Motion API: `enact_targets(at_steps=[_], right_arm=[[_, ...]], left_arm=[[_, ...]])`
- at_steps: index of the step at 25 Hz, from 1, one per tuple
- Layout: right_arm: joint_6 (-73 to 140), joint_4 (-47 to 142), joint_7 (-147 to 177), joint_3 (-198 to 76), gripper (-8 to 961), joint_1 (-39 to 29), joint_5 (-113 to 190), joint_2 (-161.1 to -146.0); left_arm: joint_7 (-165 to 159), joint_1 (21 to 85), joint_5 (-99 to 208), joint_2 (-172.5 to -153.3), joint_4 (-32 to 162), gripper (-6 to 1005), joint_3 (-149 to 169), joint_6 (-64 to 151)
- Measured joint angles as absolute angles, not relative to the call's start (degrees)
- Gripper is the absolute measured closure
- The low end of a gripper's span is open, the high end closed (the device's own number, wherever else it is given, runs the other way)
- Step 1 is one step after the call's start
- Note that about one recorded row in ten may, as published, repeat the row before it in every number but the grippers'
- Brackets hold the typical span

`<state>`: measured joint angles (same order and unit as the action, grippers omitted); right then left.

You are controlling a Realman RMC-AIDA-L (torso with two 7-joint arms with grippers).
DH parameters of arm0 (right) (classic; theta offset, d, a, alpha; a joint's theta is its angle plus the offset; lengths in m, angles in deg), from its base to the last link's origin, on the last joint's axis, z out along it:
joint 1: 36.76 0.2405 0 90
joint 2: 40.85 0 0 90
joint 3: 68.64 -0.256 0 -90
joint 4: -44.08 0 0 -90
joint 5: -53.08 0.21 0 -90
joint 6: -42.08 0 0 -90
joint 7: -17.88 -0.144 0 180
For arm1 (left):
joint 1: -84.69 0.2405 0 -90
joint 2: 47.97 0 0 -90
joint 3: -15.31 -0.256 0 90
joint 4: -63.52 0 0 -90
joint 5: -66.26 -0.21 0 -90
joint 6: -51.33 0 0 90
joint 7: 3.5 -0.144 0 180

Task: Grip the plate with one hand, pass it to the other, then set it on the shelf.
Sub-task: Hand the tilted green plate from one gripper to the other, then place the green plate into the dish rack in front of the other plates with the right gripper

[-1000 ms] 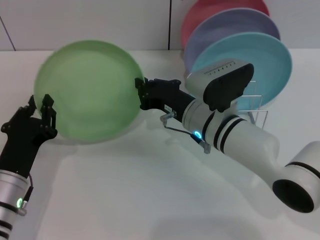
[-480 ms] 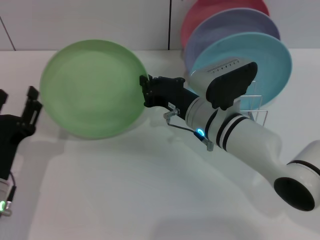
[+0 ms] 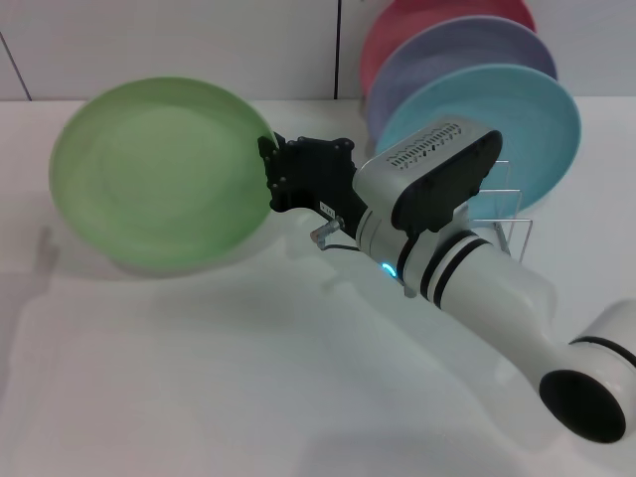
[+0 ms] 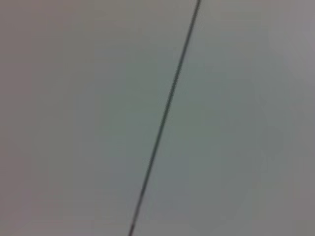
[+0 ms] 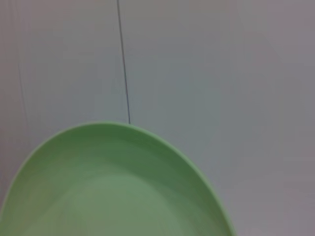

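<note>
White table, white wall behind; right end effector pinching green plate rim.

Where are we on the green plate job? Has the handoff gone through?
Handoff looks done: the right tool alone holds the green plate by its rim, lifted off the table, and the left tool is out of the head view. In hand: carrying the plate. Left: setting it in the wire shelf, beside the turquoise plate already racked there.

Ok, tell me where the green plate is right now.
In the head view the green plate is held off the table on the left, gripped at its edge by the right end effector, left of the rack's plates.
</note>
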<state>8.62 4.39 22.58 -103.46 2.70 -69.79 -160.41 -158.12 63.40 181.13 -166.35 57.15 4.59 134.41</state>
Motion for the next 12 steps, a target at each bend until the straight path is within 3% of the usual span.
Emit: enact_targets(at_steps=[12], right_arm=[[9.1, -11.8, 40.4, -110.0, 928, -12.5, -69.7, -160.17]], left_arm=[[-154.5, 63.1, 181.1, -166.17, 63.4, 264, 5.9, 128.3]])
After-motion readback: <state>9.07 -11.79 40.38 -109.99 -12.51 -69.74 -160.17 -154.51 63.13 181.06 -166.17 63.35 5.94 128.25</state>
